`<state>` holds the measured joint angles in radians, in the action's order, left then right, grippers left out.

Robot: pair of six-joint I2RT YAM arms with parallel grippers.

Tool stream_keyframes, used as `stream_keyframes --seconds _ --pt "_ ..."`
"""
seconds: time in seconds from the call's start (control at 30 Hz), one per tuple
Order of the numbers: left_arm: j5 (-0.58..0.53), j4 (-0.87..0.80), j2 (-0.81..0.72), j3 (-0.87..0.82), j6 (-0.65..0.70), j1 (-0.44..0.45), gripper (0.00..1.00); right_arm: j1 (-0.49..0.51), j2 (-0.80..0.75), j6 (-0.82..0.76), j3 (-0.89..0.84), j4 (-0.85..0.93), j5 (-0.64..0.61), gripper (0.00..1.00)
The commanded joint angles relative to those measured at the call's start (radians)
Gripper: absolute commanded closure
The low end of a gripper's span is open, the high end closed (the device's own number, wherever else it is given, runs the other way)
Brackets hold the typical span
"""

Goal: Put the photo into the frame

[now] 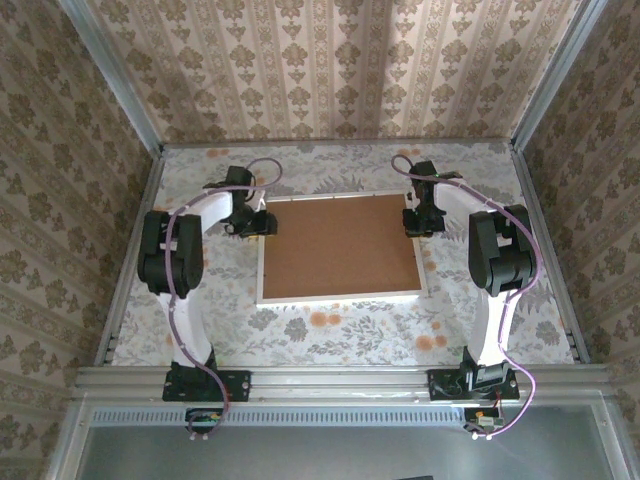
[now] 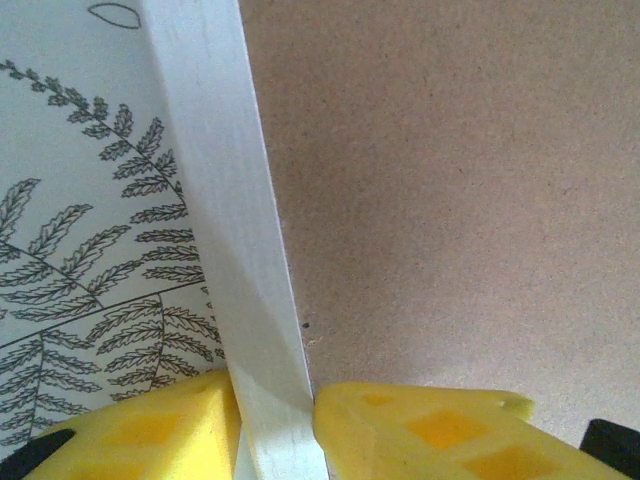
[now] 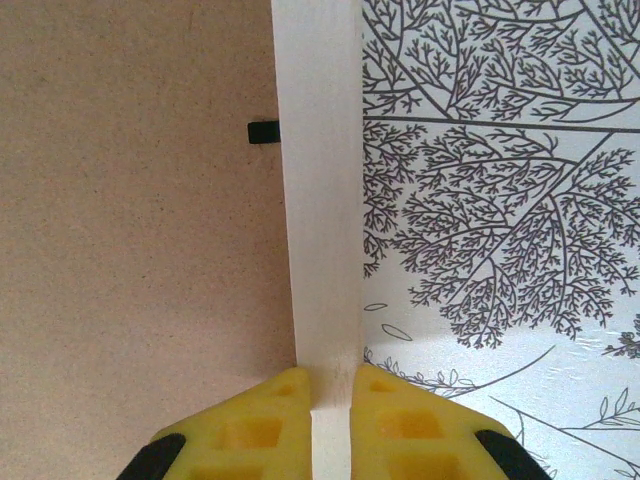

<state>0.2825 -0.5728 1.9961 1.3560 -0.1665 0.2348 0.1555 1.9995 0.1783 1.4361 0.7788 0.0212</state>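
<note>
From above, the thin white rectangular picture frame lies flat. The left gripper is at its far-left corner and the right gripper at its far-right. A plain brown backing board hides everything inside.

Left wrist: the white rail runs between the yellow fingers, a pad on either side of it. Whether they're squeezing or loose, I can't tell.

Right wrist: the fingers are pinched firmly on the rail, with a small black tab ahead-left.

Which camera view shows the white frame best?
The top view: the whole frame lies there, a brown board inside it. Each wrist view gives a short piece of its white edge between yellow fingers.
</note>
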Motion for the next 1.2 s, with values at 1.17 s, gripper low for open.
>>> stream_keyframes --seconds 1.17 --pt "0.188 0.011 0.075 0.013 -0.175 0.103 0.45 0.042 0.047 0.001 -0.018 0.019 0.084 0.86"
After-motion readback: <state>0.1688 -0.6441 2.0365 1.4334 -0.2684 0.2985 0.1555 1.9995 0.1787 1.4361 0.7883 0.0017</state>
